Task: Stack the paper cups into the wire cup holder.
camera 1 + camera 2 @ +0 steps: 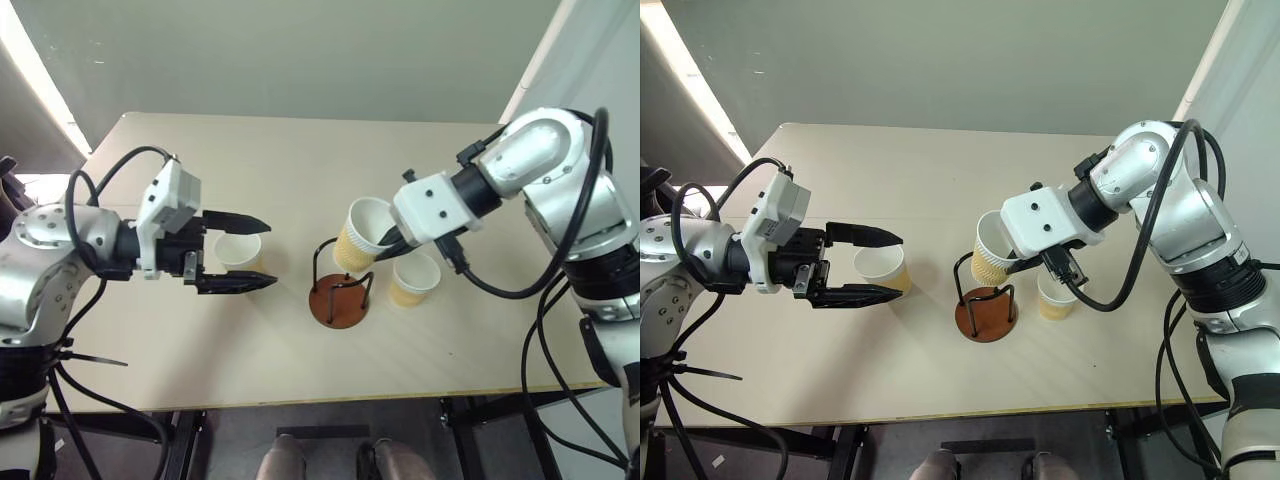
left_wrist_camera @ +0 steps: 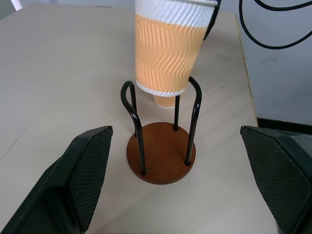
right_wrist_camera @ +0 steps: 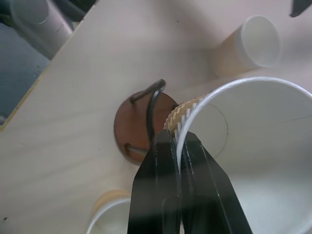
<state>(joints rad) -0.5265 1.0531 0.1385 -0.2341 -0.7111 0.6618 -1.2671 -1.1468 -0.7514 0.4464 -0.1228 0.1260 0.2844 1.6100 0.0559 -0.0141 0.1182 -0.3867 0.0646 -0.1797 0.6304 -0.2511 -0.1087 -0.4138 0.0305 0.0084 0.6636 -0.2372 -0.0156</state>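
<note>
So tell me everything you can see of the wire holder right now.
The holder has a round reddish-brown disc base that looks like wood, lying flat on the table, with two thin black wire loops standing upright from it. It holds no cup yet. The right claw holds a ribbed yellow-tan cup tilted just above the loops. Whether the cup touches the wire is unclear.

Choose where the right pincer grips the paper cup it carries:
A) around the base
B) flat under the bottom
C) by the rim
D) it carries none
C: the right pincer is shut on the rim of the paper cup, one finger inside and one outside.
</note>
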